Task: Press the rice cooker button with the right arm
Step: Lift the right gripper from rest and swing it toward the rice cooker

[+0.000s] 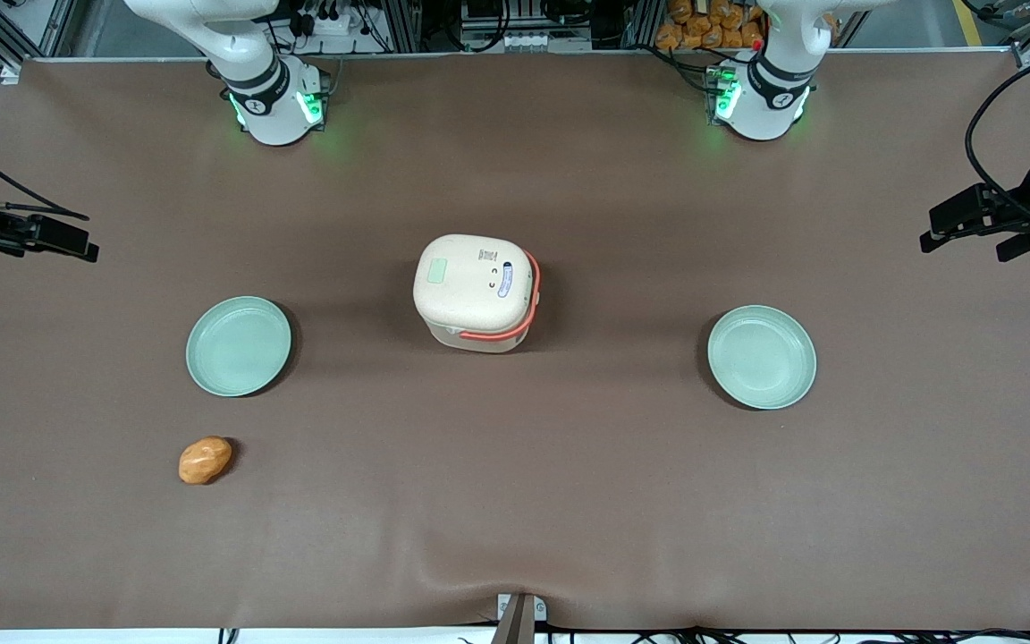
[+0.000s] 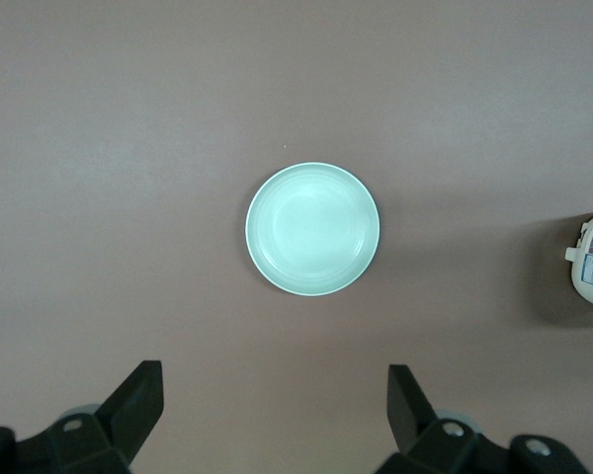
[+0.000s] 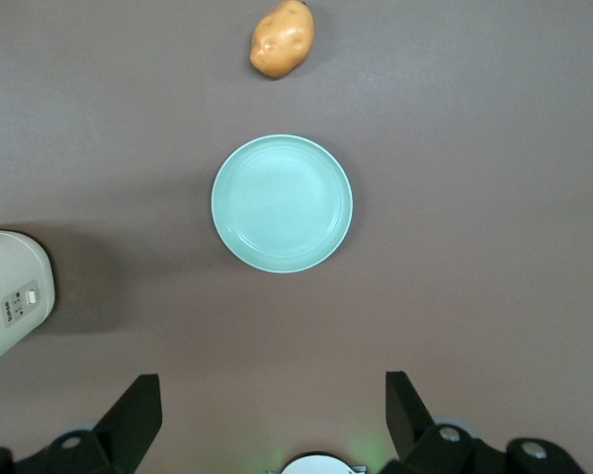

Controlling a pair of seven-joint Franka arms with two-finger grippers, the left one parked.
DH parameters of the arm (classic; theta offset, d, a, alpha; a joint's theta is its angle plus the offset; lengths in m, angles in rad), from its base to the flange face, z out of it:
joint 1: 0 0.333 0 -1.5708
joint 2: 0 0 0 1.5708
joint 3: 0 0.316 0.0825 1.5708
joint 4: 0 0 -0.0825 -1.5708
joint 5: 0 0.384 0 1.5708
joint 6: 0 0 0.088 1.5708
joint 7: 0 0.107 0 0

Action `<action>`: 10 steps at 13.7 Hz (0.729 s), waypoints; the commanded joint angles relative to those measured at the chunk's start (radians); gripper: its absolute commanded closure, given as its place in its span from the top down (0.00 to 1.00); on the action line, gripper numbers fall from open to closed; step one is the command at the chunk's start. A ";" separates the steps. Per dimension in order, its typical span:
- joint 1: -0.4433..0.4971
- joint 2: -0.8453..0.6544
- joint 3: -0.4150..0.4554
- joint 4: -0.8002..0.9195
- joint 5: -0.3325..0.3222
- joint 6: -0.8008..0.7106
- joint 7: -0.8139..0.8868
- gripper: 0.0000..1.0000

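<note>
The rice cooker (image 1: 477, 292) stands closed at the middle of the table, cream with an orange-red handle band. Its pale-green button (image 1: 439, 270) lies flush on the lid, on the side toward the working arm's end. My right arm's gripper (image 1: 41, 234) hangs high over the working arm's end of the table, far from the cooker and touching nothing. In the right wrist view the gripper (image 3: 272, 395) is open and empty above bare table, and the cooker's side (image 3: 10, 296) shows at the frame edge. A control panel with a button is seen there.
A green plate (image 1: 239, 346) lies between the gripper and the cooker, also in the right wrist view (image 3: 282, 203). A potato (image 1: 205, 460) lies nearer the front camera than it. A second green plate (image 1: 762, 357) lies toward the parked arm's end.
</note>
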 commanded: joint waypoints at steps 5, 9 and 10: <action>-0.011 -0.006 0.009 0.004 -0.009 -0.002 0.002 1.00; -0.006 -0.002 0.012 0.004 -0.008 -0.002 -0.007 1.00; -0.006 -0.002 0.012 0.004 -0.005 -0.002 -0.009 1.00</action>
